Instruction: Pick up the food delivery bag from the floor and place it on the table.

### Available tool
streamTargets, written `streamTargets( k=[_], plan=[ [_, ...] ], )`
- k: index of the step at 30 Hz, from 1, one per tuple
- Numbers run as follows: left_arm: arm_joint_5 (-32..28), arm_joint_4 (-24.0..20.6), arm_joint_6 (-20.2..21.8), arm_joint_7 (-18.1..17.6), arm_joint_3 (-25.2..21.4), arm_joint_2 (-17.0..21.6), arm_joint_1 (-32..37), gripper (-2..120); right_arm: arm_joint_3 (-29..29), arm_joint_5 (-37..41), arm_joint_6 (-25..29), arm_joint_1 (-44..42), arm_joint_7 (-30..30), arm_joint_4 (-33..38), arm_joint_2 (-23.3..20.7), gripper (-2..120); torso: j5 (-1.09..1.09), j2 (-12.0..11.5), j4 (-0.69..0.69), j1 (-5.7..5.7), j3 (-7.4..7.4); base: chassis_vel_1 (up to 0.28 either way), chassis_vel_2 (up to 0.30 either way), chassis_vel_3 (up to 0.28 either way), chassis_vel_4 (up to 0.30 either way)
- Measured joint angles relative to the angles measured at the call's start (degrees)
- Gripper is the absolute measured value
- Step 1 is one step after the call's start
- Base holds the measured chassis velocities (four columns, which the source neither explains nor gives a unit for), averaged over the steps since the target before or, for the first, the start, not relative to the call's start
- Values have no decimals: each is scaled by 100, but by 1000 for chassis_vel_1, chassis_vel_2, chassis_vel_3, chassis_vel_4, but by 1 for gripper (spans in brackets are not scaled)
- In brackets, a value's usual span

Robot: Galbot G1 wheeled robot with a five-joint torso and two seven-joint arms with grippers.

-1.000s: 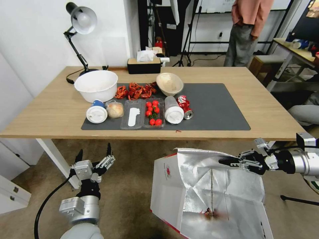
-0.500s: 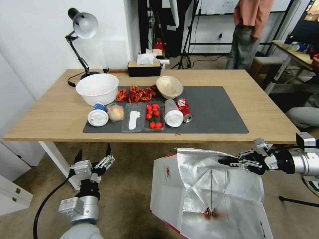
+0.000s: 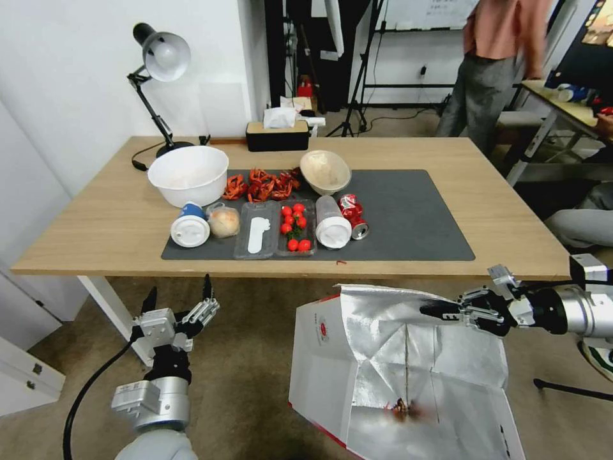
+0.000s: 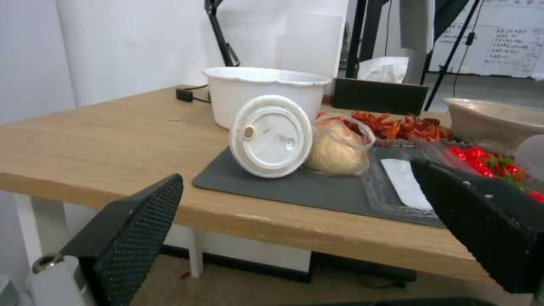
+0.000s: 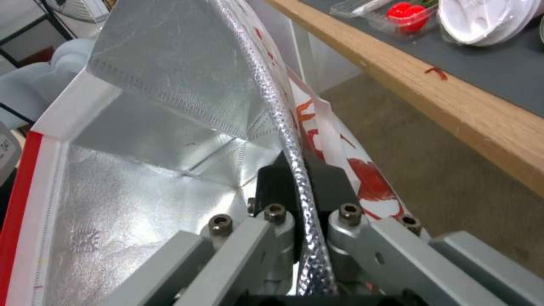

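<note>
The food delivery bag (image 3: pixel 383 358), white with a red edge and silver foil lining, stands open in front of the table (image 3: pixel 96 217), below its front edge. Its base is cut off by the picture's lower edge, so I cannot tell whether it rests on the floor (image 3: pixel 249 370). My right gripper (image 3: pixel 434 310) reaches in from the right and is shut on the bag's far top rim. The right wrist view shows the foil rim (image 5: pixel 283 127) pinched at my right gripper (image 5: pixel 297 178). My left gripper (image 3: pixel 179 297) hangs open and empty below the table's front left edge.
A dark grey mat (image 3: pixel 408 217), with a white bowl (image 3: pixel 188 174) at its left edge, holds lidded cups, a tomato tray (image 3: pixel 295 227), red crayfish, a beige bowl and a can; its right half is bare. A lamp and tissue box stand behind. A white table leg (image 3: pixel 108 306) is beside my left gripper.
The table has slid slightly down in the picture while both grippers and the bag keep their places in it, so the camera has moved. The grip on the bag is unchanged.
</note>
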Motion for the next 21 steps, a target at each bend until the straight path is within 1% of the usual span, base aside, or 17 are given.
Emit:
streamTargets(
  k=[21],
  plan=[
    [-41,-30,-10,-57,-15,58,-35,100,15,-1,-3,-12,-17,33,15,0,0,-51,0,-22,-29,0,0,0,0]
  ],
)
